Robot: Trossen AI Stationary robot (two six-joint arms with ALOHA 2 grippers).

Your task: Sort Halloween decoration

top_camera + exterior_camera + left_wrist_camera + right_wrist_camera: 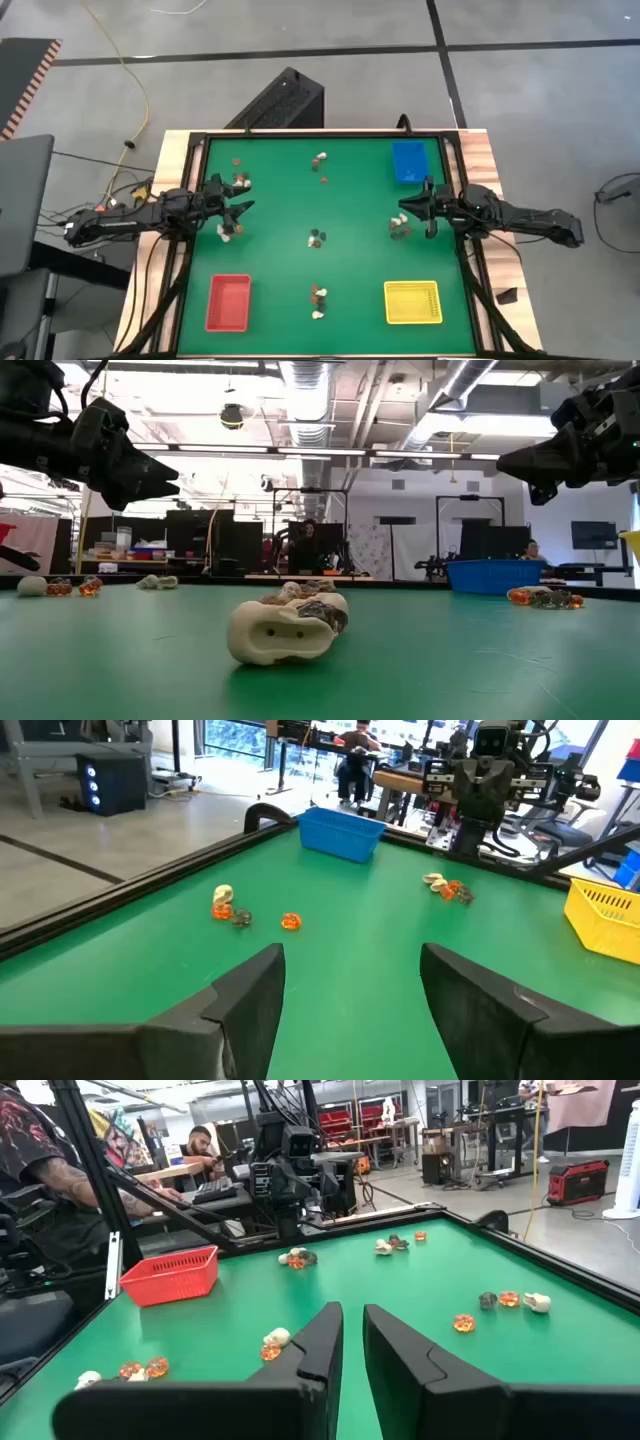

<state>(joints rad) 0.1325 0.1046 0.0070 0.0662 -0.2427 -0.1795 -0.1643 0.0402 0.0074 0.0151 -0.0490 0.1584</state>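
The green surface is sitting in a big workshop, with a grey floor all around it and people working at desks far behind. Three trays are resting on it: a red tray, a yellow tray and a blue tray.

The Halloween decoration is lying in little heaps of tiny cream, orange and dark trinkets. One heap, the middle heap, is sitting about halfway between the red tray and the blue tray. Another is lying between the red tray and the yellow tray, and more are sitting along the far edge beside the blue tray. None seems to be inside a tray yet, so the sorting looks like it is just starting.

The left end effector is hanging over a small heap on the red tray's side, farther up the surface, with its fingers partly open and holding nothing. The right end effector is hovering just beside another heap, between the blue tray and the yellow tray; its fingers are almost together and empty.

To do this step well, the left arm should be going straight down over just one trinket — not two touching ones. The pieces are tiny and rounded, so they could slip or roll away. A slow, gentle squeeze should help — then each kind should go to its own tray.
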